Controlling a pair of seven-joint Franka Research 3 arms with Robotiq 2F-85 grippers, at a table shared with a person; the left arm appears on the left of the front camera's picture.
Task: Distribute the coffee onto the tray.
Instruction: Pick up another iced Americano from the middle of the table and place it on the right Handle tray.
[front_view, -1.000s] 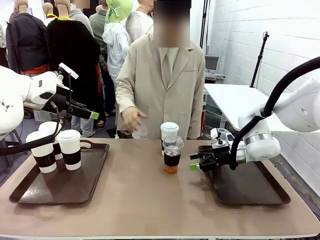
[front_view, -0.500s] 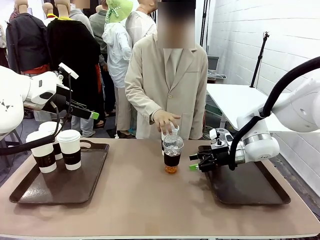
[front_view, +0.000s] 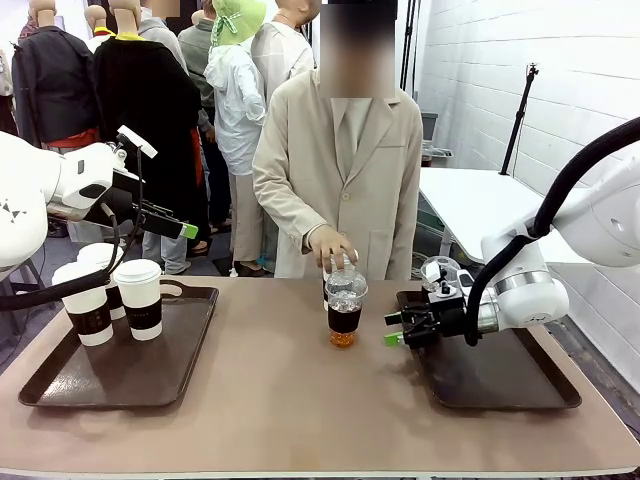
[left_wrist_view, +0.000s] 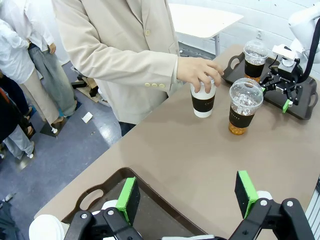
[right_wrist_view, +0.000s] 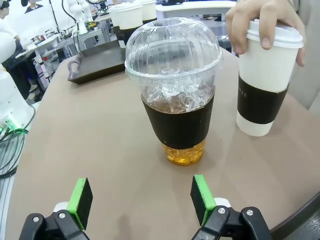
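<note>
Right gripper: jaws wide, empty, just short of the clear dome-lidded plastic cup of amber iced drink, which sits mid brown table.
Left gripper: wide too, nothing held.
Tip: go in level, pinch the dark sleeve, and dodge the person's hand on the white paper cup beside it.

White right arm, black cable; black fingers, green pads, seemingly silver screws.

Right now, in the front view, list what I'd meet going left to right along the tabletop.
Left tray carrying white lidded cups → clear iced-drink cup → right gripper's fingers → right tray.
</note>
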